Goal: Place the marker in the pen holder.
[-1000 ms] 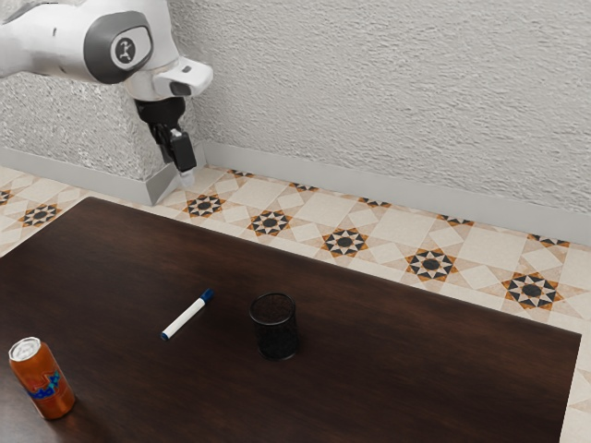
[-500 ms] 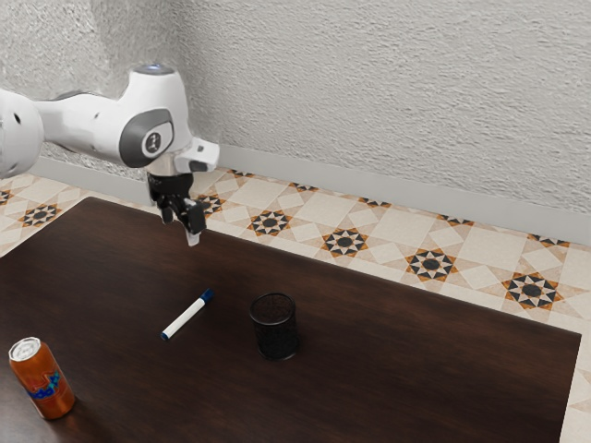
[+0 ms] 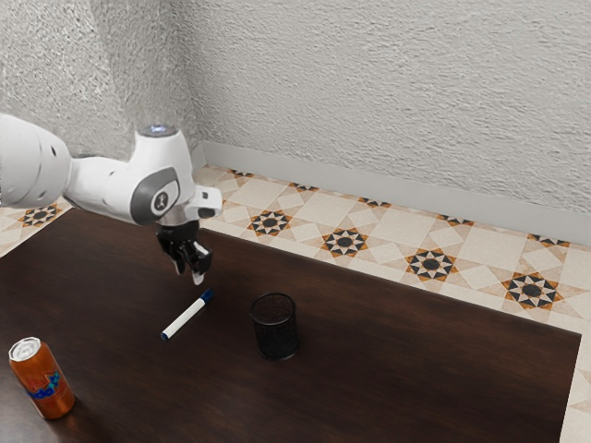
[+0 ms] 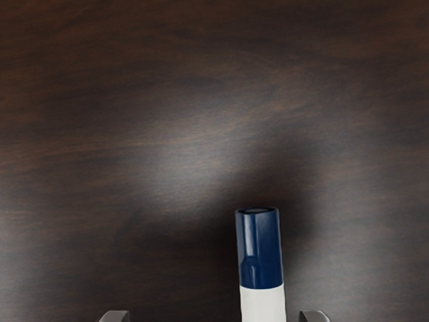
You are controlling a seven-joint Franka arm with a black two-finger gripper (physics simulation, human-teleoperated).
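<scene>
Above the table, just over the marker's blue-capped end, my gripper (image 3: pixel 189 273) points down with its fingers apart. The white marker (image 3: pixel 183 318) with a blue cap lies flat on the dark table. In the wrist view the two fingertips of the gripper (image 4: pixel 214 316) stand wide apart at the lower edge, and the marker (image 4: pixel 260 258) appears between them, nearer one finger, with nothing gripped. The black mesh pen holder (image 3: pixel 275 328) stands upright on the table, a short distance from the marker toward the exterior view's right.
An orange soda can (image 3: pixel 42 380) stands at the exterior view's lower left, on the dark wooden table (image 3: pixel 416 369). The table's far edge runs beside the tiled floor, with a rough wall behind.
The arm has come down from high above the table's far edge, and my gripper has moved lower and closer to the marker. Marker, pen holder and can have stayed where they were.
</scene>
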